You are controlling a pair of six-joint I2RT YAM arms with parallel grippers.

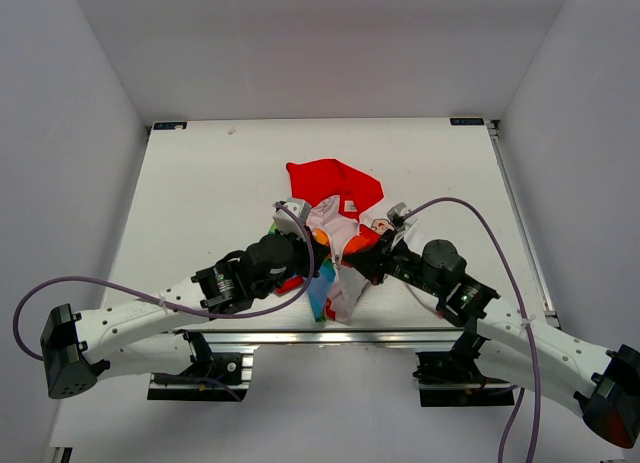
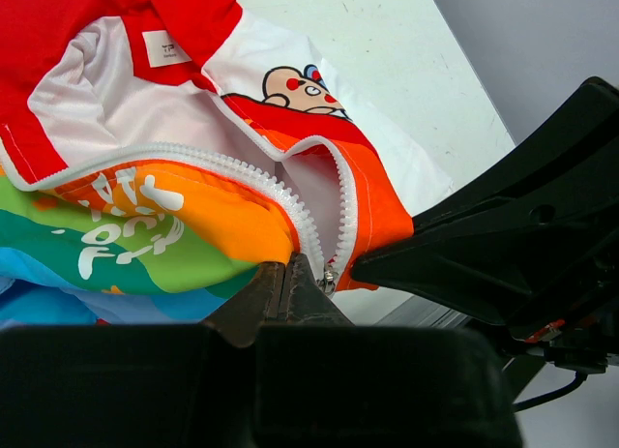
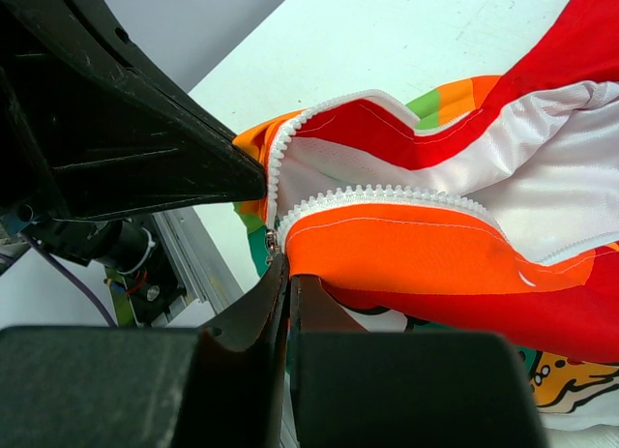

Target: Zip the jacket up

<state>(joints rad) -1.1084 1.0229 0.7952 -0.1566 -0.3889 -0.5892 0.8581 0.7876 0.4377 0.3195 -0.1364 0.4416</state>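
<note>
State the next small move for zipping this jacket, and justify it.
Probably draw the slider up toward the hood: left gripper and right gripper both pinch the jacket at the zipper's base, and the teeth above it gape open.

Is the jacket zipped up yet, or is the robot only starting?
Only starting. Done: the left fingers and right fingers each pinch the jacket at its bottom edge. In hand: probably lining up the two sides there. Left: the zipper gapes open all the way up, so all the zipping.
</note>
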